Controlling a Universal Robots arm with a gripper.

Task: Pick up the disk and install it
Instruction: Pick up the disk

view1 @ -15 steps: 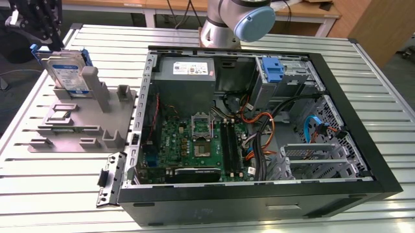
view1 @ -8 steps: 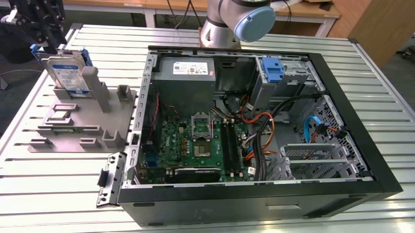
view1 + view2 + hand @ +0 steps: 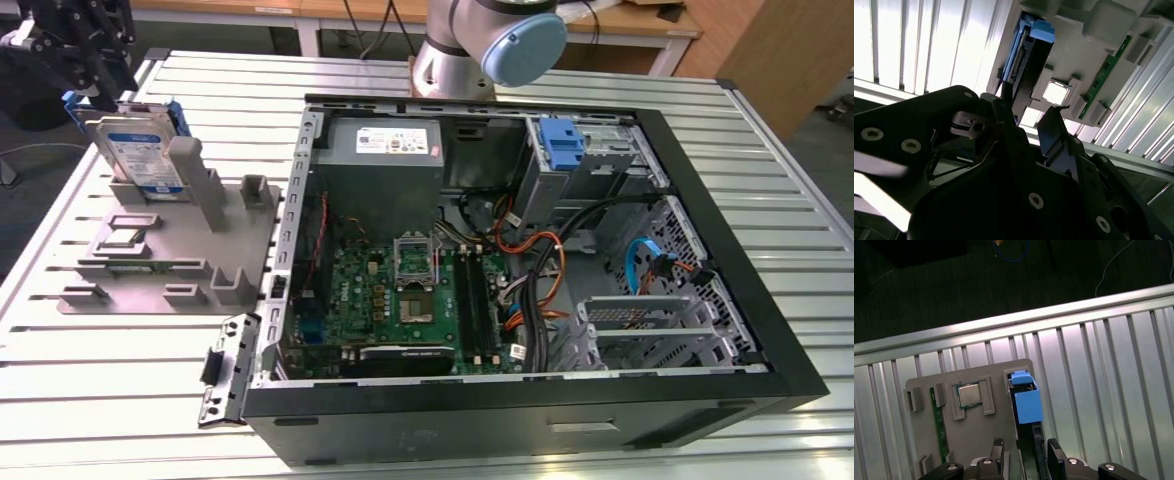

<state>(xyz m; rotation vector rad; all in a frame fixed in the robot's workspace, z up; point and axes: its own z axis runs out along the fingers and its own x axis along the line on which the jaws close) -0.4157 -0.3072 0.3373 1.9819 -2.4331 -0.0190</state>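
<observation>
Slatted metal surface (image 3: 134, 400): disk (image 3: 134, 150) stands upright on edge in grey fixture (image 3: 147, 270), on the exterior view's left of open computer case (image 3: 747, 330). Claw (image 3: 1025, 444) spread, just above disk's top edge.

Ribbed aluminium table (image 3: 120, 400) fills the exterior view, its slats (image 3: 747, 440) running side to side, pale and evenly lit. Behind it there's a wooden desk (image 3: 627, 22) on white legs, and a wooden cabinet (image 3: 787, 60) off at the exterior view's right. The first wrist view catches dark floor (image 3: 954, 285) beyond the table's edge. In the second wrist view, hard white glare bounces off the slats.
</observation>
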